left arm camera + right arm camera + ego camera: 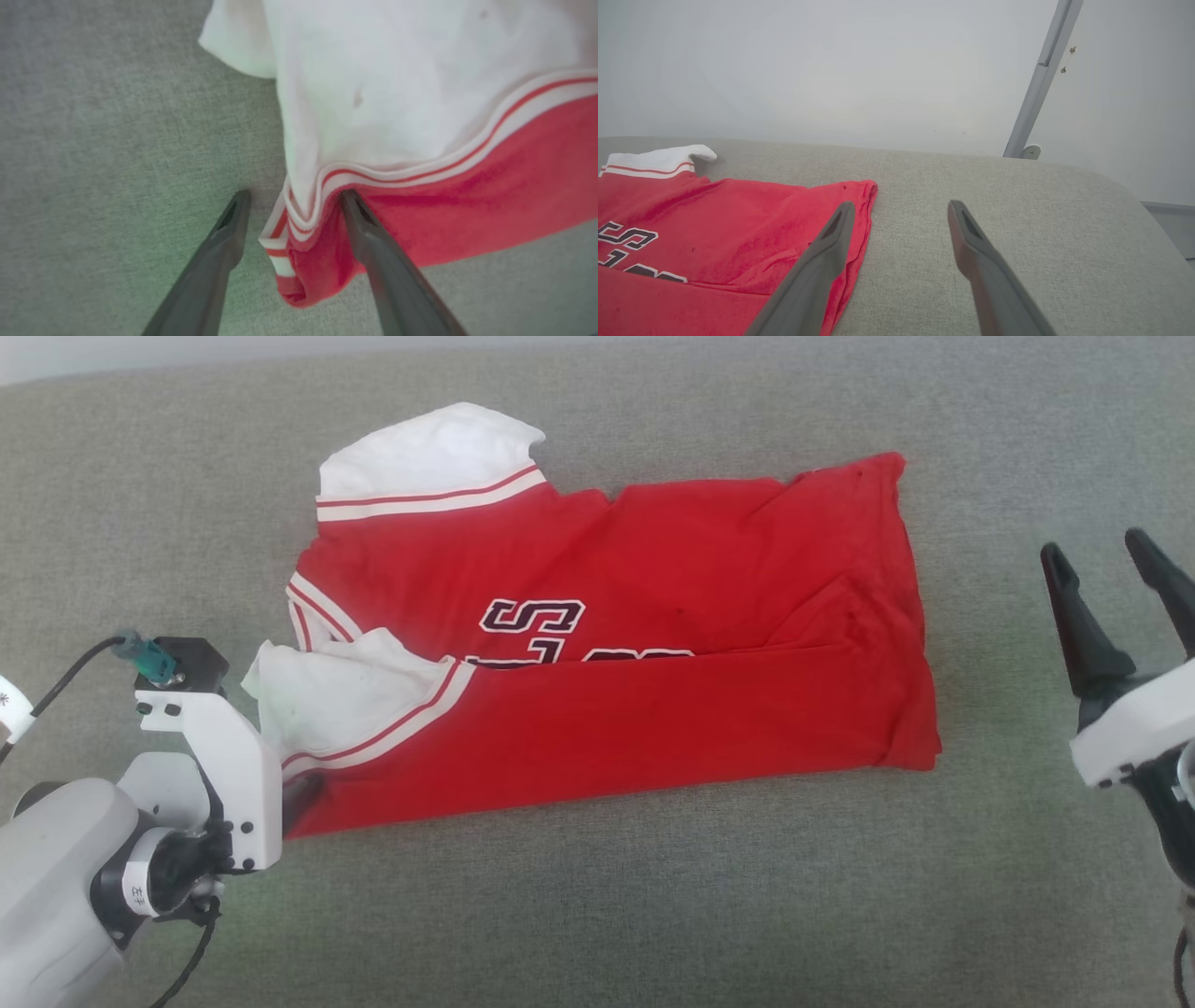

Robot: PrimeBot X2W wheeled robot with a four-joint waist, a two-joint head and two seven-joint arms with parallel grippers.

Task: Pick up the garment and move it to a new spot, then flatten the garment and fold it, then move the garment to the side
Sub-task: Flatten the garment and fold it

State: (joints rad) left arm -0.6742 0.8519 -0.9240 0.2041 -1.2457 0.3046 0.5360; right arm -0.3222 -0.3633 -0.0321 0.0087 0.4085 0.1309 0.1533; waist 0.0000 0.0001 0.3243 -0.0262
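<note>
Crosswise on the grey fabric surface (597,915) lies the red jersey shirt (653,709), its white sleeves toward the robot's left and its hem toward the right. The near long edge is folded up over the chest, so that of the black lettering (532,616) only an "S" and the tops of some other characters show above the fold. One white sleeve (429,457) with red-striped trim sticks out at the far left; the other sleeve (345,695) lies crumpled on the folded red panel at the near left. The left tool (295,193) sits low at the shirt's near left corner with its fingers spread: the trimmed corner lies between them, one finger (224,247) over bare grey fabric, the other (373,252) across the red cloth, and nothing is pinched. Whether that second finger touches the cloth cannot be told. The right tool (1095,546) stands clear of the shirt, beyond the hem on the right, its dark fingers wide apart and holding nothing. Behind the surface, the right wrist view shows a pale wall and a slanted grey metal pole (1041,79).
</note>
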